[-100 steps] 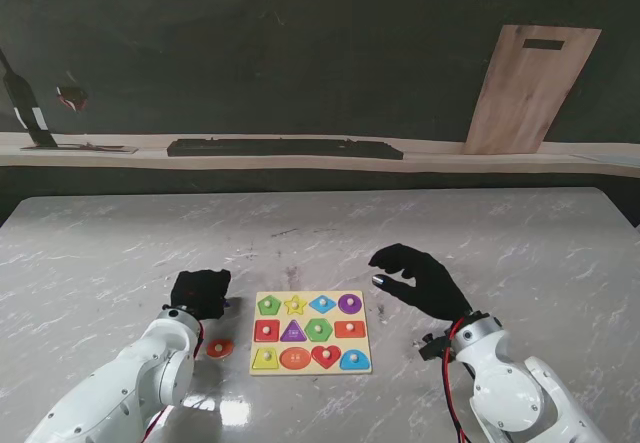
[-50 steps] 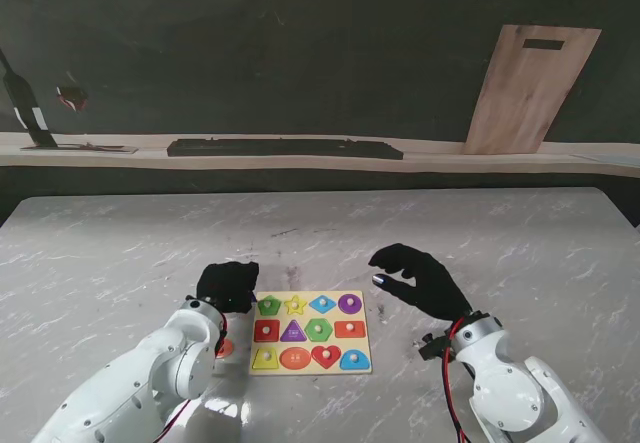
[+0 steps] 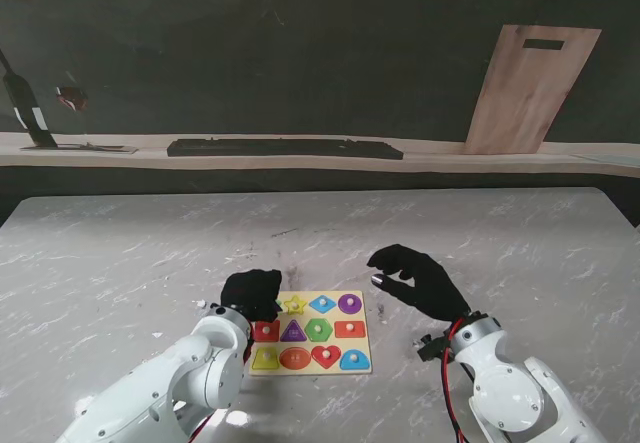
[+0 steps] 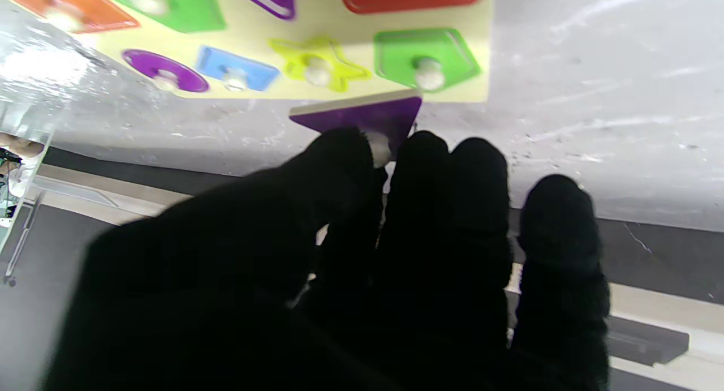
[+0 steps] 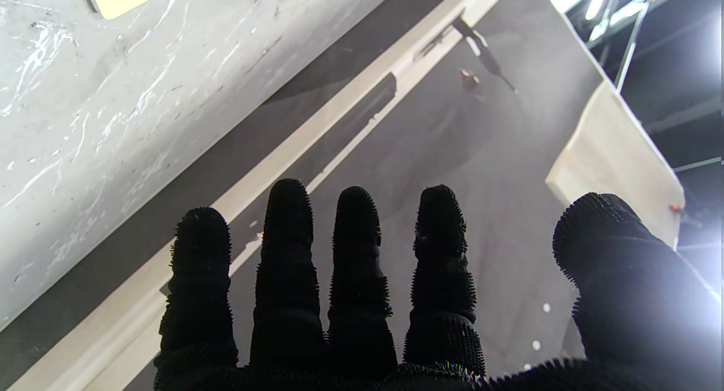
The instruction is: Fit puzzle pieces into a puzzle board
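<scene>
The yellow puzzle board [image 3: 310, 346] lies on the marble table in front of me, its coloured shapes in three rows. My left hand [image 3: 250, 293], in a black glove, hovers over the board's far left corner and hides the green pentagon there. In the left wrist view this hand [image 4: 367, 255] is shut on a purple triangular piece [image 4: 362, 115], pinching its white knob just off the board's edge [image 4: 339, 17], beside the green pentagon [image 4: 427, 60] and yellow star [image 4: 317, 68]. My right hand [image 3: 415, 281] floats open to the right of the board, fingers spread [image 5: 362, 300], holding nothing.
A raised ledge runs along the table's far side, carrying a long black bar [image 3: 285, 148] and a wooden plank [image 3: 530, 88] leaning at the right. A dark stand [image 3: 25, 103] is at the far left. The left forearm [image 3: 170, 393] covers the table left of the board.
My left hand has travelled to the right, from the table left of the board to above its far left corner. The orange round piece is now hidden by the arm. The right hand has stayed put.
</scene>
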Action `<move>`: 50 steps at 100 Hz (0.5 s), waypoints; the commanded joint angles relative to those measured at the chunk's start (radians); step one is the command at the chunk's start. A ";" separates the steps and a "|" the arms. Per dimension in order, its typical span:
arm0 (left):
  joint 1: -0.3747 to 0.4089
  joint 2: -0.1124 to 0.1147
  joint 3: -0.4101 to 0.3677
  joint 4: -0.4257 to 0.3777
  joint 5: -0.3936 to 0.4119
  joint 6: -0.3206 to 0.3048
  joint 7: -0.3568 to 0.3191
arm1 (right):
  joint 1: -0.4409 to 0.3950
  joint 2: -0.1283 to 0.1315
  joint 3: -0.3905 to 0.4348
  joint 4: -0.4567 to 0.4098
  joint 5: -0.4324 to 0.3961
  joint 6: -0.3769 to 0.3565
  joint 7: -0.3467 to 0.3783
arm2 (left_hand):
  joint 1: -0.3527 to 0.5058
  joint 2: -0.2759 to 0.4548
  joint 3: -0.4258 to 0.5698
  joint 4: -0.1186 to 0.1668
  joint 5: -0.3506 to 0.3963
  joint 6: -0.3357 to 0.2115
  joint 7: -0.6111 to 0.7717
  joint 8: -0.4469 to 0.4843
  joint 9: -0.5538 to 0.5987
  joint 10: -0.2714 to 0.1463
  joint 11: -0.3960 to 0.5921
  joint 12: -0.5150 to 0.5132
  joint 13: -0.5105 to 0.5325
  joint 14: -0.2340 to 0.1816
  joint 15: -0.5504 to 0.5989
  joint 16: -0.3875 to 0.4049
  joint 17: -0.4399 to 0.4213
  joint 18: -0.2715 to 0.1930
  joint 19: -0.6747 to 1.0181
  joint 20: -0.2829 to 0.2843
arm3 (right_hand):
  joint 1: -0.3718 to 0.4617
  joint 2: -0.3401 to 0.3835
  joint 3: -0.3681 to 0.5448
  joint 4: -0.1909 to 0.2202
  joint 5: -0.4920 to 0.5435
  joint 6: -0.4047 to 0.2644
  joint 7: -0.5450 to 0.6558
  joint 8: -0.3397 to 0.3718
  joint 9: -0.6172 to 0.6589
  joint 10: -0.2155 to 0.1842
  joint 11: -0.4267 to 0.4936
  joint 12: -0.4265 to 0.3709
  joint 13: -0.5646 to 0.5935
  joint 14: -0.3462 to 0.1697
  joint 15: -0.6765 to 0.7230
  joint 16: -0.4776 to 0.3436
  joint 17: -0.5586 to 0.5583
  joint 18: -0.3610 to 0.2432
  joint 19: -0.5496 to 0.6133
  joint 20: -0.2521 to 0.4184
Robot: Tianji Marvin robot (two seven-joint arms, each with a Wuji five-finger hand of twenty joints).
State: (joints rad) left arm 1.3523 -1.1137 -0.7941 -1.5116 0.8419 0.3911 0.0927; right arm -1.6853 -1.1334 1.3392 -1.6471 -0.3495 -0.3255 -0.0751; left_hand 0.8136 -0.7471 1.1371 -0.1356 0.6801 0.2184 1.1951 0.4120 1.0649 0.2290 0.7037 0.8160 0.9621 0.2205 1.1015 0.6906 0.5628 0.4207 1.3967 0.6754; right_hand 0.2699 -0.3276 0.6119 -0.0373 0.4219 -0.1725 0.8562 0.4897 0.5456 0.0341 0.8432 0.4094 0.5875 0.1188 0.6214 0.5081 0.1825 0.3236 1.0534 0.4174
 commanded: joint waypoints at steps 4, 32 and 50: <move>-0.001 -0.016 0.032 -0.016 -0.025 0.020 -0.022 | -0.010 -0.003 -0.002 -0.011 0.003 -0.009 0.000 | 0.017 -0.021 0.055 0.058 0.010 0.026 0.054 0.018 0.026 0.108 0.041 0.019 0.055 -0.001 0.064 -0.009 0.031 0.091 0.071 0.034 | 0.016 0.018 -0.018 0.009 0.016 -0.029 0.017 0.014 0.034 -0.018 0.005 0.009 0.006 -0.019 0.014 0.006 -0.012 -0.013 0.015 0.010; -0.029 -0.032 0.106 -0.006 -0.080 0.081 -0.031 | -0.018 -0.003 0.005 -0.018 0.008 -0.019 -0.001 | 0.021 -0.020 0.061 0.057 -0.007 0.041 0.068 0.029 0.015 0.117 0.058 0.031 0.051 0.006 0.090 0.002 0.027 0.096 0.095 0.050 | 0.016 0.019 -0.018 0.009 0.014 -0.030 0.016 0.014 0.035 -0.018 0.005 0.009 0.006 -0.019 0.013 0.005 -0.012 -0.012 0.015 0.010; -0.043 -0.029 0.137 0.000 -0.059 0.091 -0.044 | -0.020 -0.003 0.007 -0.020 0.009 -0.021 0.000 | 0.023 -0.015 0.059 0.055 -0.013 0.044 0.071 0.031 0.009 0.119 0.062 0.034 0.047 0.008 0.094 0.003 0.021 0.099 0.097 0.057 | 0.015 0.018 -0.018 0.009 0.014 -0.030 0.016 0.014 0.034 -0.017 0.004 0.009 0.006 -0.020 0.013 0.005 -0.011 -0.012 0.015 0.010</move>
State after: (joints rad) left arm 1.3107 -1.1396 -0.6624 -1.5129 0.7698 0.4823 0.0600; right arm -1.6979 -1.1335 1.3474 -1.6601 -0.3409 -0.3425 -0.0756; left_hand 0.8146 -0.7471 1.1371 -0.1356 0.6801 0.2437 1.2082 0.4234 1.0653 0.2394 0.7368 0.8298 0.9727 0.2311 1.1536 0.6905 0.5863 0.4207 1.4509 0.7019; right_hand 0.2700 -0.3276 0.6119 -0.0373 0.4219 -0.1726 0.8563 0.4902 0.5456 0.0341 0.8432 0.4094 0.5875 0.1188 0.6214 0.5081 0.1825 0.3236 1.0534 0.4174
